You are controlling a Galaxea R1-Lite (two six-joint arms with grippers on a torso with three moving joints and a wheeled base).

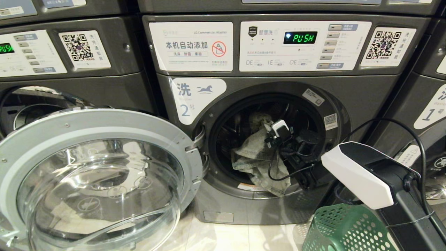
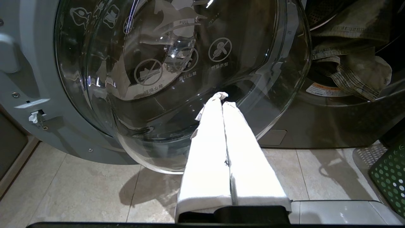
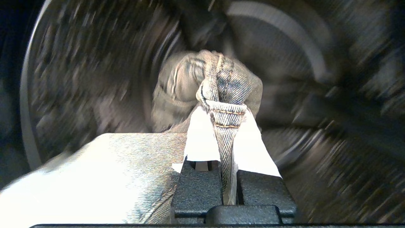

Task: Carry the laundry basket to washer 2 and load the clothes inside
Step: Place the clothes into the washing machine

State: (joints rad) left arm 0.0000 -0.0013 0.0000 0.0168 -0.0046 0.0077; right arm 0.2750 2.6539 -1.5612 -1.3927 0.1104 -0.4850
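Washer 2 [image 1: 362,90] stands straight ahead with its round glass door [image 1: 94,167] swung wide open to the left. My right arm [image 1: 359,174] reaches into the drum. Inside, my right gripper [image 3: 223,110] is shut on a stitched fold of the clothes [image 3: 177,85], a faded grey-green denim garment. Part of the clothes [image 1: 256,157] hangs down over the lower lip of the opening. The green perforated laundry basket [image 1: 345,230] sits on the floor at the lower right, under my right arm. My left gripper [image 2: 223,98] is shut and holds nothing, parked low just before the door glass [image 2: 177,63].
Washer 1 [image 1: 432,108] stands to the right and another like washer [image 1: 41,101] to the left. The open door takes up the left foreground. Pale floor tiles [image 1: 237,237] show between door and basket. A black cable [image 1: 414,139] loops over my right arm.
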